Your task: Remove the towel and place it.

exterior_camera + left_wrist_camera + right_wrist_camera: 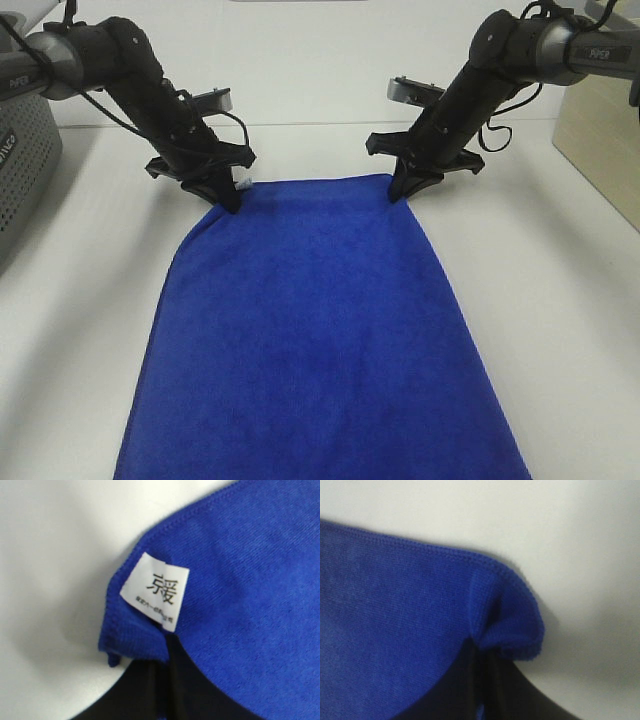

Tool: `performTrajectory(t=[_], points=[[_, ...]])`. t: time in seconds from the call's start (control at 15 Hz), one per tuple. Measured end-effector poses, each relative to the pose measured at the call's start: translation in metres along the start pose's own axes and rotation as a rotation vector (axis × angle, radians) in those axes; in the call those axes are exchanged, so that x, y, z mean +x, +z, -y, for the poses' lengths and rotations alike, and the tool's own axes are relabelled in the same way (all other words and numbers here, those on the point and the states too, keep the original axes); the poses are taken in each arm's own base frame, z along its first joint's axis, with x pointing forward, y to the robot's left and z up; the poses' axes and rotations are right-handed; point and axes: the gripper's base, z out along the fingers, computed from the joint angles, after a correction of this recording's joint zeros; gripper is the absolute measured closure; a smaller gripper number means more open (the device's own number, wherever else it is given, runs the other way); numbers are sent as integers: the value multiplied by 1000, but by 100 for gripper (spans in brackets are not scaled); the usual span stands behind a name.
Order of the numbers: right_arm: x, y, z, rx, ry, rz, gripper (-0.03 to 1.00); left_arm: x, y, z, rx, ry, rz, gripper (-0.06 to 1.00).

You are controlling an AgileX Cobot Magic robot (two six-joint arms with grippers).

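The royal-blue towel (315, 340) lies flat on the white table (540, 300), running from the far middle to the near edge of the exterior view. My left gripper (230, 205) is shut on its far left corner, where the white tag (156, 591) with black print shows in the left wrist view. My right gripper (400, 192) is shut on the far right corner, which bunches up over the fingers (512, 630) in the right wrist view. Both pinched corners sit at or just above the table. The towel's near end runs out of frame.
A grey perforated basket (22, 175) stands at the left edge. A light wooden box (600, 130) stands at the far right. White table surface shows on both sides of the towel and behind the grippers.
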Motion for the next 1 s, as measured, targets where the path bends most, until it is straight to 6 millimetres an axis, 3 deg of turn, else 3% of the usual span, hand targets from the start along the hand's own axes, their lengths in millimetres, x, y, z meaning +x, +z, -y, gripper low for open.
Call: performTrajectory(t=[0.2,0.53,1.0], points=[[-7,-7,3,61,-37,68,93,-11,-6,0,-37,37,78,94],[-26,-24,1,115,-105,271,93,-41,-41,10,-92,105,300,94],[-47,-34,3,172,-164,521,93,-58,-51,7,-180,177,485,94]])
